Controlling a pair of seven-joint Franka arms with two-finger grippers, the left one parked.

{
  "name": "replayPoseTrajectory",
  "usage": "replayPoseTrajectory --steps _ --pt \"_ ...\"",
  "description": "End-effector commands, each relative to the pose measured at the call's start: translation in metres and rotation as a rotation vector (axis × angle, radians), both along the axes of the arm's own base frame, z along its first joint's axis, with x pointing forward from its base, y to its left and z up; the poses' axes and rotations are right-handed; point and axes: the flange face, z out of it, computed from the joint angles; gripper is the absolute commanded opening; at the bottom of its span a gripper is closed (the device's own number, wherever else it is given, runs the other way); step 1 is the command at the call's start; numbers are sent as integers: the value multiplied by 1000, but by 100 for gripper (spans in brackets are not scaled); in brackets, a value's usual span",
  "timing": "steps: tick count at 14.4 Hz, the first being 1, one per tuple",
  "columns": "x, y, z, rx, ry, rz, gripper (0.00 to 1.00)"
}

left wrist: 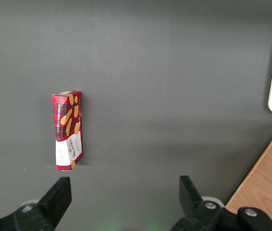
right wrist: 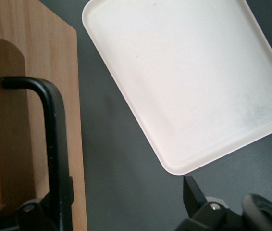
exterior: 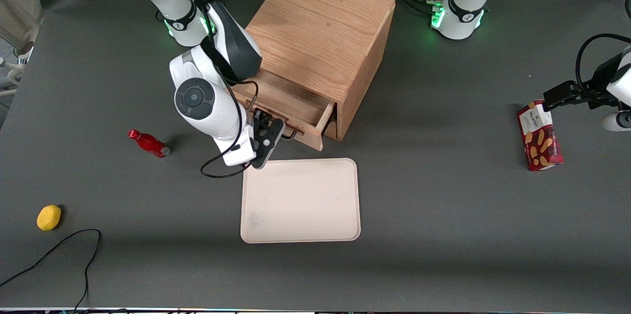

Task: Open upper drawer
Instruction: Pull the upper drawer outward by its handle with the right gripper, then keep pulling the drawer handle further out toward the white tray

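The oak cube cabinet [exterior: 320, 28] stands in the middle of the table. Its upper drawer [exterior: 296, 107] is pulled partway out, with its inside showing. The drawer's front panel [right wrist: 30, 72] and its thin black handle [right wrist: 54, 134] show in the right wrist view. My right gripper [exterior: 282, 132] is well above the table in front of the drawer, at the handle [exterior: 291, 132]. The gripper [right wrist: 124, 195] is open wide. One finger [right wrist: 47, 211] lies against the handle bar. The other finger [right wrist: 191, 192] hangs over the table by the tray's corner. The bottommost drawer is hidden.
A cream tray [exterior: 300, 200] lies just in front of the drawer, nearer the front camera; it also shows in the right wrist view [right wrist: 189, 82]. A red bottle [exterior: 148, 144], a yellow lemon-like object [exterior: 49, 217] and a black cable [exterior: 59, 250] lie toward the working arm's end. A red biscuit box [exterior: 540, 136] lies toward the parked arm's end.
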Motion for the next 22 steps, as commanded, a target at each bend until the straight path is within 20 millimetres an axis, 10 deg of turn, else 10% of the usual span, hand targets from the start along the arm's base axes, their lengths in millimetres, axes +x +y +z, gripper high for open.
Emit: replayPoseTrajectory --steps 1,22 --pt "14 -2 -3 3 -9 38 100" --pt "69 -40 -2 5 -23 45 100"
